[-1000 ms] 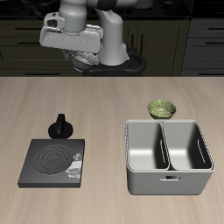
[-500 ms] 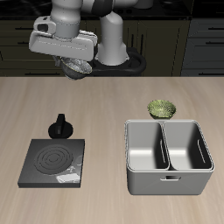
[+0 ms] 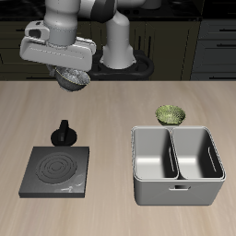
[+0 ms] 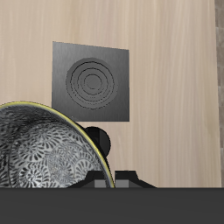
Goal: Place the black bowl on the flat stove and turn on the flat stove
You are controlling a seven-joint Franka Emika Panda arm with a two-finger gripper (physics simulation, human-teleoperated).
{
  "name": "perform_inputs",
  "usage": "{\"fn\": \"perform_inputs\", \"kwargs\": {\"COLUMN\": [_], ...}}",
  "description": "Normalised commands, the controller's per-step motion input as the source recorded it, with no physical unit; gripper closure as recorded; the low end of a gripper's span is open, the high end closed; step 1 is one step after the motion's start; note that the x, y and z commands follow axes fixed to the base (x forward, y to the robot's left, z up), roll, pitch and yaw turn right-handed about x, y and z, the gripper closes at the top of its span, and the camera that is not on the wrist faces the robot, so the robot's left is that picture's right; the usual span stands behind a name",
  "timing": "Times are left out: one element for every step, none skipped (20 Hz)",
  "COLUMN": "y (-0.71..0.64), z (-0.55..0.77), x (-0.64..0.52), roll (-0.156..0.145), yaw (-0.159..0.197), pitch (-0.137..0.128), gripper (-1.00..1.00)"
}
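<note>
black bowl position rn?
The black bowl is held in the gripper, in the air above the table's back part, farther back than the flat stove and its knob.

Lying bare: flat stove (image 3: 55,171) burner surface. Standing at its 12 o'clock edge: black knob (image 3: 64,133). Sitting well apart at 3 o'clock: grey bin (image 3: 177,164); olive-green bowl (image 3: 171,113) behind.
</note>
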Motion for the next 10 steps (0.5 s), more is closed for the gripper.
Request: {"fn": "perform_inputs", "kwargs": {"y": [-0.14, -0.06, -0.04, -0.09, 0.09, 0.08, 0.11, 0.1, 0.08, -0.01], "z": [-0.03, -0.01, -0.02, -0.01, 0.0, 0.02, -0.01, 0.09, 0.06, 0.06], "x": [0.33, 0.17, 0.63, 0.37, 0.12, 0.35, 0.32, 0.38, 0.21, 0.38], "roll": [-0.076, -0.033, 0.049, -0.082, -0.025, 0.045, -0.02, 0.025, 0.034, -0.037], "yaw": [0.008, 0.026, -0.029, 0.052, 0.022, 0.014, 0.017, 0.042, 0.04, 0.046], "pitch": [0.009, 0.0, -0.011, -0.006, -0.017, -0.046, 0.012, -0.051, -0.057, -0.02], "gripper": [1.0, 1.0, 1.0, 1.0, 1.0, 1.0, 1.0, 1.0, 1.0, 1.0]}}
